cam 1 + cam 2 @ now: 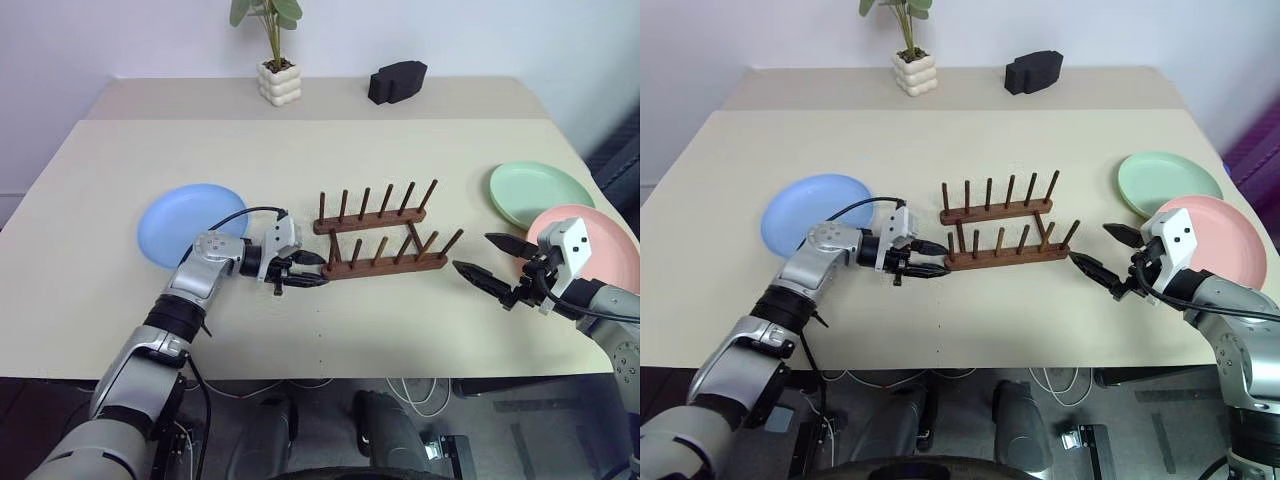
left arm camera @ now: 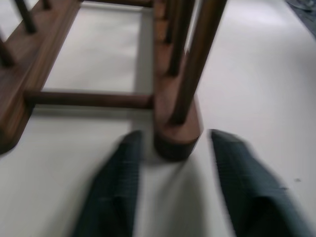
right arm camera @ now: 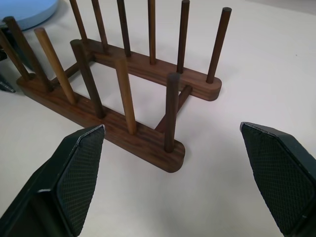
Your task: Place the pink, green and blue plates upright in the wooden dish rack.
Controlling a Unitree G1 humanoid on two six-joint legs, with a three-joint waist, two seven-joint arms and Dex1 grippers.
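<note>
The wooden dish rack stands empty at the middle of the table. My left gripper is open at the rack's left end, one finger on each side of the near rail's end, with a gap on both sides. The blue plate lies flat behind that arm. My right gripper is wide open and empty, just right of the rack's right end. The green plate lies flat at the far right. The pink plate lies in front of it, partly covered by my right wrist.
A potted plant in a white pot and a black object stand at the back of the table. The table's front edge runs just below both arms.
</note>
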